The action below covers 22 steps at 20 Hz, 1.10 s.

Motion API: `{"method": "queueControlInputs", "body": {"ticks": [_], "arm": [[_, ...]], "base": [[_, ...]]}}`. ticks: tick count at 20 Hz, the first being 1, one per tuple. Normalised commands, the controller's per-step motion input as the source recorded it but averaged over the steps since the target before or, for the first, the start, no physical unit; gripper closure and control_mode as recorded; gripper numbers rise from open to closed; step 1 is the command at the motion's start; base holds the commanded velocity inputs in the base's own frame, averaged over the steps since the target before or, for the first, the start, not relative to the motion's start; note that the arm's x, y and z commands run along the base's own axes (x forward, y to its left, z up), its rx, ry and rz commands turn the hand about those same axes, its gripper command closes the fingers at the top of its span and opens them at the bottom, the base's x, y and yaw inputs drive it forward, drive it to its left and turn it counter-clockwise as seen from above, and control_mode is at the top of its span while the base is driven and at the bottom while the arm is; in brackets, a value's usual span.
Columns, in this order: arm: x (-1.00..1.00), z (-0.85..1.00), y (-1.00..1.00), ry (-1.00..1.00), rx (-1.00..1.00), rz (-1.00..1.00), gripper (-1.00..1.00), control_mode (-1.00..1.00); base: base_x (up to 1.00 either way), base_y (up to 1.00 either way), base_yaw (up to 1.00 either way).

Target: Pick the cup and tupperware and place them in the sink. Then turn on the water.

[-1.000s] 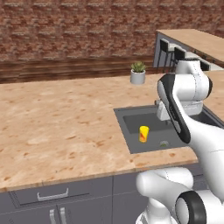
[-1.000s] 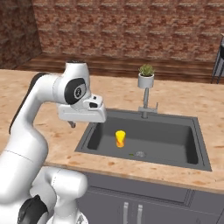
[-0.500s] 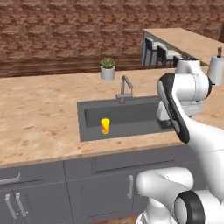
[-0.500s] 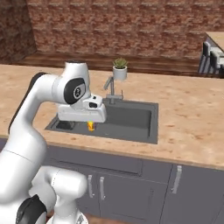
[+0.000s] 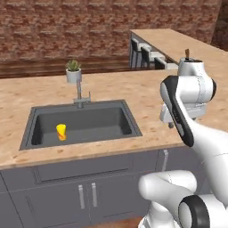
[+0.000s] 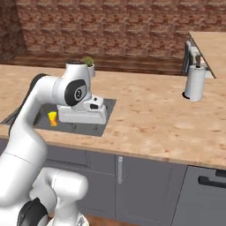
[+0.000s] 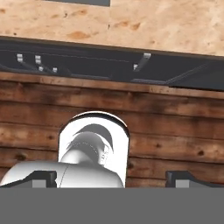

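Light wood-look grain runs the whole length of the worktop [image 5: 133, 89], which turns a corner at the far right into a second run. Red-brown brick covers the wall [image 5: 67, 26] behind it, above a dark wooden floor. Grey cabinet fronts [image 5: 84, 191] with slim metal handles sit under the worktop. The sink [image 5: 80, 122], a dark grey basin, is set into the wood, with a grey faucet [image 5: 79, 95] at its back edge and a small potted plant [image 5: 73, 71] just behind that. The cup [image 5: 61, 132], yellow with a red-orange band, stands upright on the basin floor toward its left side. A tall white paper-towel roll [image 6: 194, 83] stands on the worktop well to the right of the sink, near the corner. The gripper [image 7: 111, 177] is held above the floor in front of the worktop; its jaws stand wide apart with nothing between them. I cannot make out the tupperware.
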Motion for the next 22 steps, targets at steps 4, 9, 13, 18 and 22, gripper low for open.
{"method": "queueControlInputs", "body": {"ticks": [4, 9, 13, 18, 22], "arm": [[0.0, 0.0, 0.0, 0.0, 0.0, 0.0, -1.0, 1.0], [0.0, 0.0, 0.0, 0.0, 0.0, 0.0, -1.0, 1.0], [0.0, 0.0, 0.0, 0.0, 0.0, 0.0, -1.0, 1.0], [0.0, 0.0, 0.0, 0.0, 0.0, 0.0, -1.0, 1.0], [0.0, 0.0, 0.0, 0.0, 0.0, 0.0, -1.0, 1.0]], "base": [[-0.08, -1.0, -0.01], [-0.1, -1.0, 0.0], [-0.2, -1.0, 0.0], [-0.36, -1.0, 0.0], [-0.27, -1.0, 0.0]]}}
